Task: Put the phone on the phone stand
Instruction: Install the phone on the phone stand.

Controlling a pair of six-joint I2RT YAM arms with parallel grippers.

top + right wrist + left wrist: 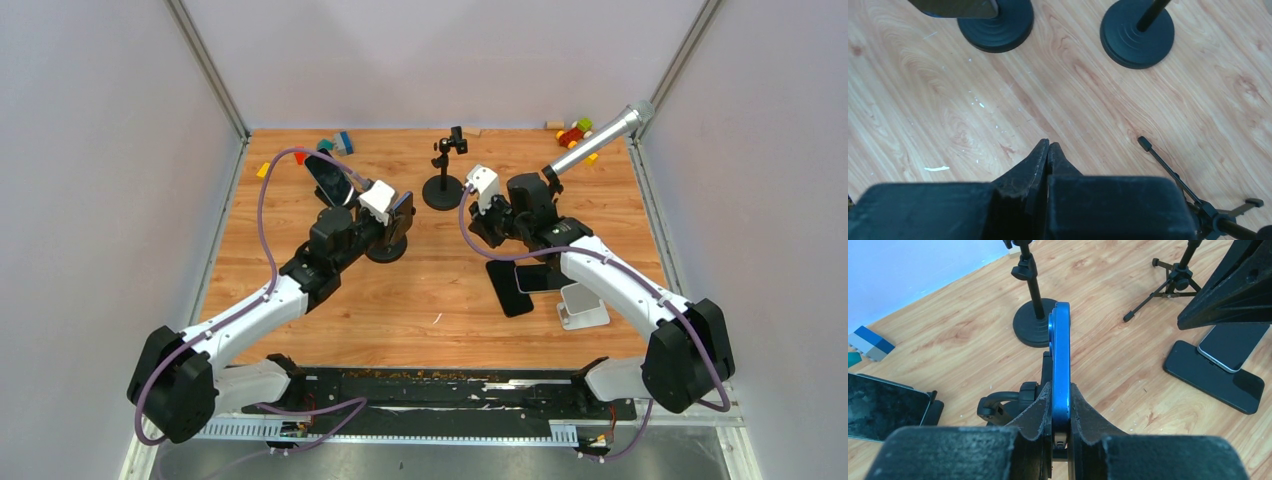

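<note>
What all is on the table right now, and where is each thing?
blue phone: one, blue, held edge-on in the left gripper above a round base
dark phones: three, dark; one propped at left rear, two overlapping flat at right
stands: two, black, round bases, mid-table
microphone: one, silver, right rear, on a tripod
white stand: one, white, near right
blocks: several, mixed colours, along the rear edge
table: one, wood
left gripper: black, shut on the blue phone
right gripper: black, shut, empty, over bare wood
</note>
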